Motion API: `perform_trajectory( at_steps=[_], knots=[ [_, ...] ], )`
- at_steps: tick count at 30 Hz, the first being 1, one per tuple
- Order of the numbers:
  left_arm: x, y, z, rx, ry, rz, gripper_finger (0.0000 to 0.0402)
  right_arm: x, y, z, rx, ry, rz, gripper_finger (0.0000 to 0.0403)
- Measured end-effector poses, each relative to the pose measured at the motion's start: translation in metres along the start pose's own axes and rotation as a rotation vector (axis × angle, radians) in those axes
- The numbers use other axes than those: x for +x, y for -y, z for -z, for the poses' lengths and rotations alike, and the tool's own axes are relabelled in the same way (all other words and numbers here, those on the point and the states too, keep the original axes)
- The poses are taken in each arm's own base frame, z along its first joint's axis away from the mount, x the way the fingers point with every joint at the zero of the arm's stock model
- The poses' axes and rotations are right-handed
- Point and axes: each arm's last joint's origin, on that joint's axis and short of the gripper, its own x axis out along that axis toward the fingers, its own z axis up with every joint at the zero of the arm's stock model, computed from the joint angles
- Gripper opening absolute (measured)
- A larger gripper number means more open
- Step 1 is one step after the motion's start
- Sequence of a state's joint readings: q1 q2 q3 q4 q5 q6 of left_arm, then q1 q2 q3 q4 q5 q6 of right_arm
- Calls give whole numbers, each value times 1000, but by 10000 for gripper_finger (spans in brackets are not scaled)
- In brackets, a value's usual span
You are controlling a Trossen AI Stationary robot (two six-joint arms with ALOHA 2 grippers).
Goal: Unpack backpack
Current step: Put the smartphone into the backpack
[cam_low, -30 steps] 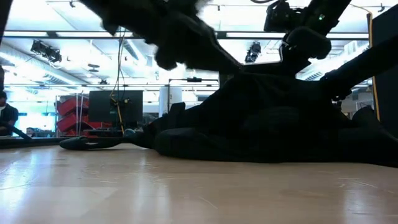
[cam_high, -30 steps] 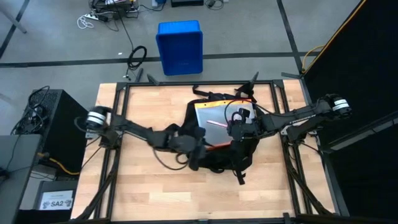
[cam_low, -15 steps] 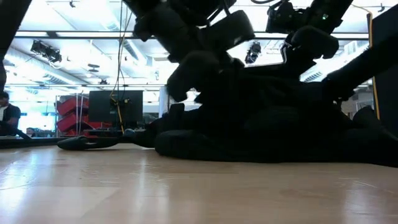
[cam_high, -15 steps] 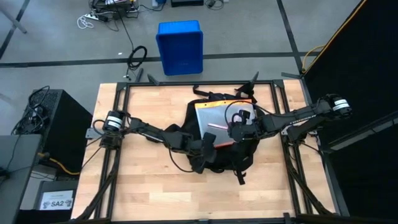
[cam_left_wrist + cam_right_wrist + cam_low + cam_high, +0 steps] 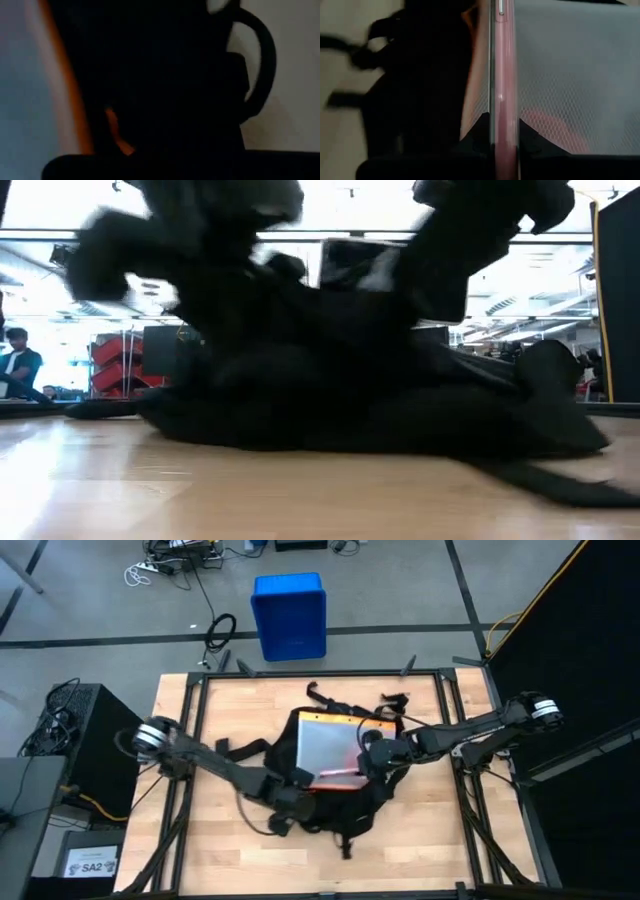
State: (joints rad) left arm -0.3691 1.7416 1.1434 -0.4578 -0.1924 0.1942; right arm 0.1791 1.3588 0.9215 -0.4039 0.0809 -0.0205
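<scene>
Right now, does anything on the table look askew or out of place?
Nothing damaged or spilled. The backpack lies slumped open, straps sprawled, with a pink pen-like item held by the right gripper at its opening.

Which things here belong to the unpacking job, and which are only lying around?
Job:
- backpack, open on the table
- grey mesh pouch inside
- pink pen, held by the right pincer

Lying about:
- blue crate on the floor
- cables

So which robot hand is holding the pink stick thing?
The right gripper, reaching in from the table's right, pinches the pink pen. The left gripper sits at the backpack's near-left corner.
</scene>
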Motion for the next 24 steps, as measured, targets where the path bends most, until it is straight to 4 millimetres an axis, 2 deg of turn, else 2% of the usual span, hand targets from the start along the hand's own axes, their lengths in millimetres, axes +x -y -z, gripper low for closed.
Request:
perform_trajectory(
  at_steps=[5,10,14,20,24],
  knots=[
    [-44,22,24,-124,146,-47,0,22,3,-6,-59,66,-168,4],
    [-69,44,63,-250,222,-121,0,54,8,-7,-84,121,-360,4],
    [-81,53,91,-324,252,-191,0,77,7,3,-74,66,-460,4],
    [-93,48,120,-404,263,-303,0,95,5,11,-41,8,-516,4],
    [-101,44,126,-424,267,-379,0,102,6,13,-11,-4,-510,7]
  ],
)
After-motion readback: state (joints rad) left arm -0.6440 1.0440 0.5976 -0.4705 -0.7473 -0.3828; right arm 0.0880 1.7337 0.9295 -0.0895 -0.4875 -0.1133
